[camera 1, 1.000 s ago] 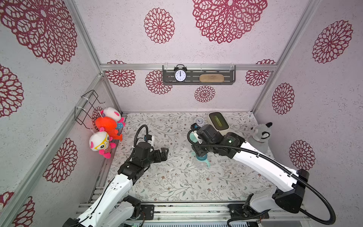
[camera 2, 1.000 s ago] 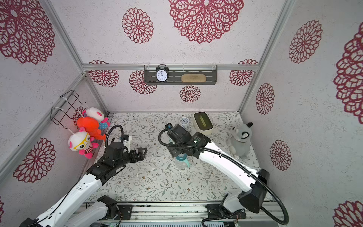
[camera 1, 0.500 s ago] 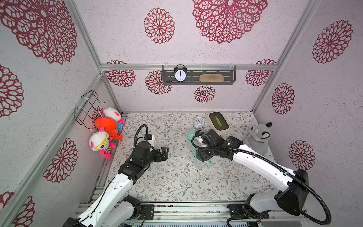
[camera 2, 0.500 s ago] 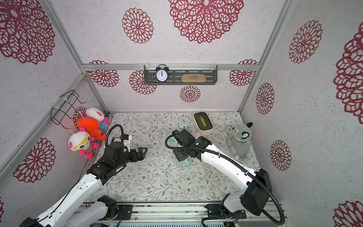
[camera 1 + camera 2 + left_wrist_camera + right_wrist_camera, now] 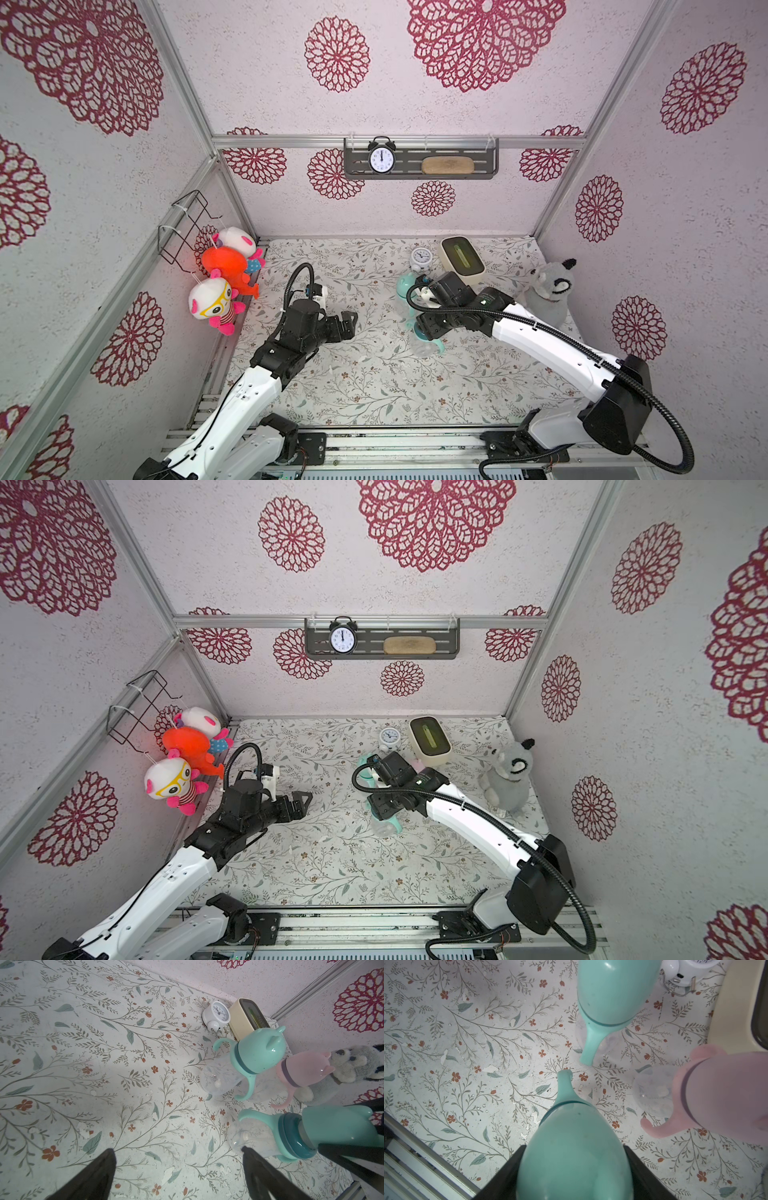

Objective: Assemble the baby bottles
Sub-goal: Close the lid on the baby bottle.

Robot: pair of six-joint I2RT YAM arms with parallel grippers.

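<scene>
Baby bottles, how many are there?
3. One mint bottle stands by the white clock, the pink bottle beside it, and another mint bottle nearer the robot, its cap in the right gripper. None seems hidden.

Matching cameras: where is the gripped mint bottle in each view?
Top view: mint bottle mid-table, under right gripper.
Top view: same spot.
Left wrist: nearest of three bottles.
Right wrist: closest, between black fingers.
Shared landmark: white clock.

Mint bottles, a pink bottle, floral mat.
</scene>
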